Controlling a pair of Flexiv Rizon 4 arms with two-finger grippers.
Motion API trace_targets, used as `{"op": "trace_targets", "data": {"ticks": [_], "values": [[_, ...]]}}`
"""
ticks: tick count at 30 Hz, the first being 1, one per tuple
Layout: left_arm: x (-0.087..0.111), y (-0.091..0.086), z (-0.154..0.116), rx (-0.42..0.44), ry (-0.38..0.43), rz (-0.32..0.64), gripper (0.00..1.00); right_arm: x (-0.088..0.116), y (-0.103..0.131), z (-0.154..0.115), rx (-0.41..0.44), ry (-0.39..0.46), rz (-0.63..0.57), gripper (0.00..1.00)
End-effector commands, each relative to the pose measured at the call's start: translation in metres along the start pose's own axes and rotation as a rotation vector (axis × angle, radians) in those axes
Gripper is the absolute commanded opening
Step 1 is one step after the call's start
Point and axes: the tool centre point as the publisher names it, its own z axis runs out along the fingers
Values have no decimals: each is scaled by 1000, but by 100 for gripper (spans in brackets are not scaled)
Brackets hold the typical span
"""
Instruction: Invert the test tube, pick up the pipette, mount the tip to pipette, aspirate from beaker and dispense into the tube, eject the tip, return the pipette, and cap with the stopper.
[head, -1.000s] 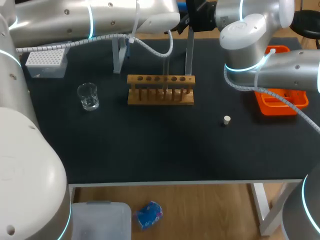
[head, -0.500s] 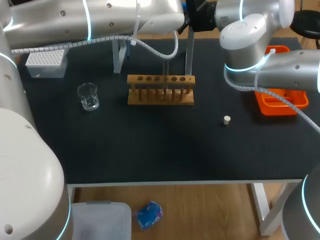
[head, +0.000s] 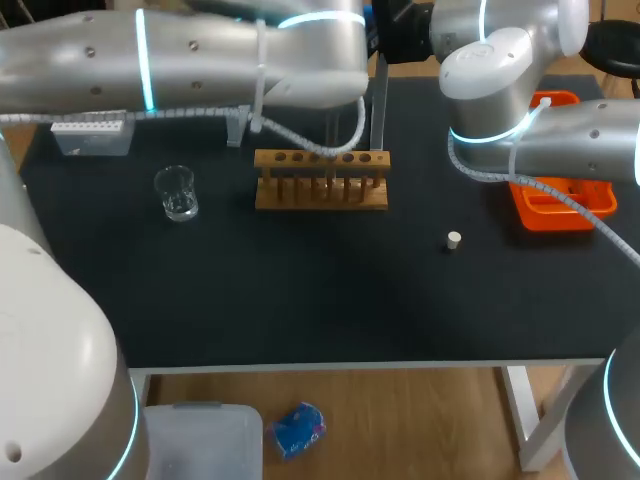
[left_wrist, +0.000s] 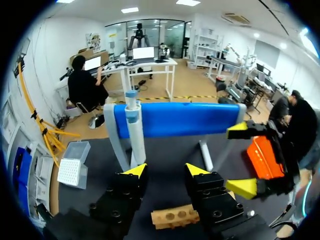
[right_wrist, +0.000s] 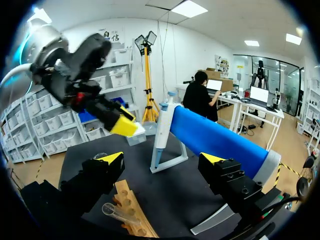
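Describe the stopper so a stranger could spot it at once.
Start at the wooden test tube rack in the middle of the black table. Look toward the orange tray: on the bare surface between them, nearer the front edge, sits the stopper, a small pale cylinder standing alone.

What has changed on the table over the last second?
My left arm has swung toward the table's near side, and its forearm now overlaps the tip box. No grasp or release shows. The right arm, beaker, test tube rack, stopper and orange tray stayed put.
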Motion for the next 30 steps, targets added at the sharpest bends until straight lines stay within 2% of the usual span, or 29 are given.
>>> {"op": "trace_targets", "data": {"ticks": [1,7,9,13,16,17,18,19,20,22,23,30], "values": [[-1,27,-38,112,146,46,45,9,-2,-22,12,33,-26,100],[18,42,-57,176,338,156,44,27,-11,-58,9,66,-55,100],[26,47,-63,196,439,198,45,32,-14,-70,-7,80,-60,100],[39,55,-73,204,571,306,50,41,-21,-92,-27,119,-80,100],[47,59,-78,193,659,378,60,49,-29,-107,-30,154,-104,100],[51,61,-79,186,688,405,57,51,-32,-111,-29,154,-111,100],[54,62,-81,182,717,431,65,53,-35,-117,-48,168,-123,100],[56,63,-81,175,735,453,76,54,-36,-122,-55,178,-124,100],[58,64,-82,168,751,475,98,54,-36,-122,-55,178,-124,100],[62,66,-82,135,777,524,100,54,-36,-122,-55,178,-124,100],[63,67,-82,124,761,540,100,54,-36,-122,-55,178,-124,100],[63,67,-82,124,761,540,100,54,-36,-122,-55,178,-124,100]]}}
